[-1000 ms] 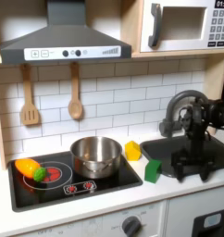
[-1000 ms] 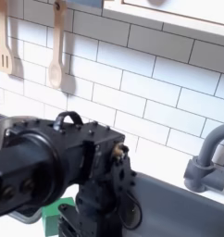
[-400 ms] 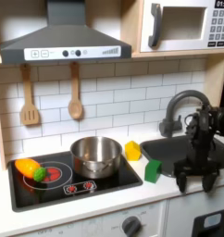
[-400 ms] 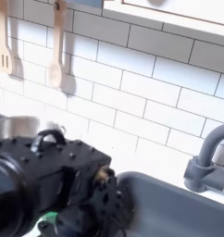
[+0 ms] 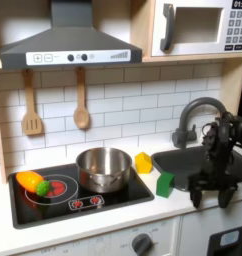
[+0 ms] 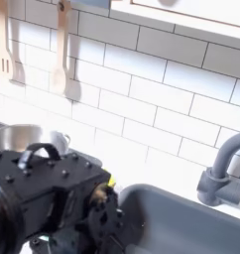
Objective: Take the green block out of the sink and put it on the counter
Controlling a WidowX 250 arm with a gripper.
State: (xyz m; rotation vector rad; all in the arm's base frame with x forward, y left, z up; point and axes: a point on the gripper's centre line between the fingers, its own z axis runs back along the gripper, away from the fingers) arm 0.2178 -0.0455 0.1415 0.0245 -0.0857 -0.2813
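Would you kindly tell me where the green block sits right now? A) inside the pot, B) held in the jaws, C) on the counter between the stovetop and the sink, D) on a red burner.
C: in the first exterior view the green block stands on the counter, between the stovetop and the sink.

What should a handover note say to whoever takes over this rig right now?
Pincer: empty, jaws spread apart, low over the sink's front edge in the first exterior view.
Green block: on the counter, between the stovetop and the sink, apart from the pincer.
Yellow block: on the counter behind it, beside the pot.
Done: block appears out of the sink and released.
Left: probably only lifting the arm clear.
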